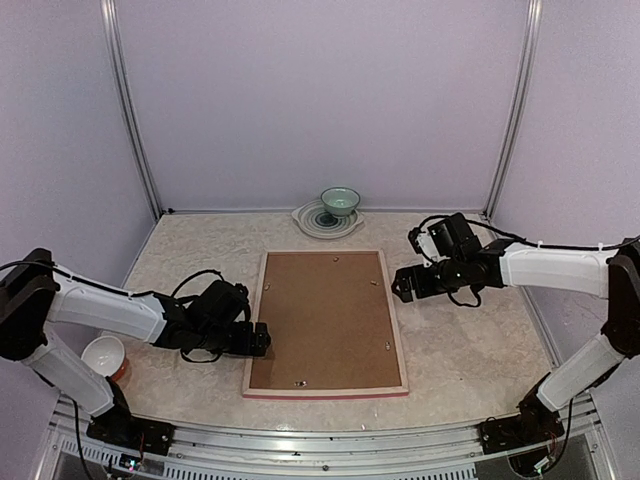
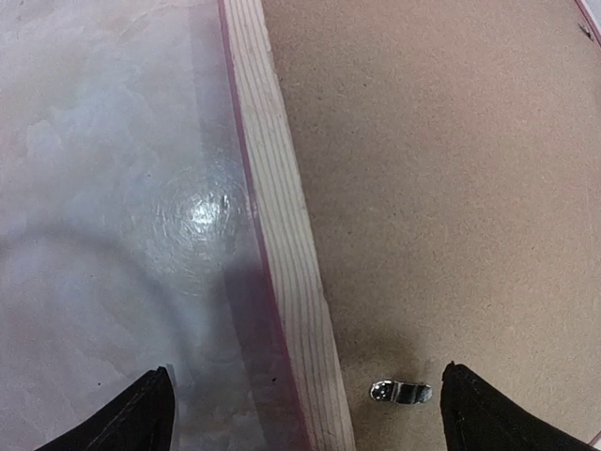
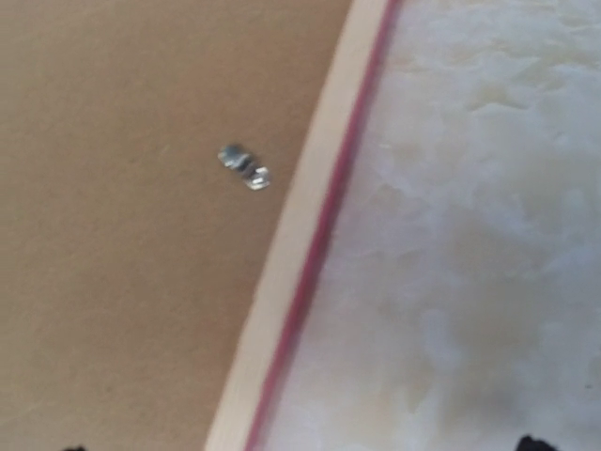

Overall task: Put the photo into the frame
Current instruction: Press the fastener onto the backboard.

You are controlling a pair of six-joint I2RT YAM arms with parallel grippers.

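Left gripper (image 1: 260, 340) wide open and empty, straddling the left rail of the frame (image 1: 325, 392) near a metal tab (image 2: 401, 392). Right gripper (image 1: 400, 285) likewise open and empty at the right rail. The frame lies face down on the bench (image 1: 470, 345) with the brown backing (image 1: 325, 315) seated in it. The photo is not visible and may be under the backing. Judged step: working the tabs, so the next move needs a precise fingertip push.
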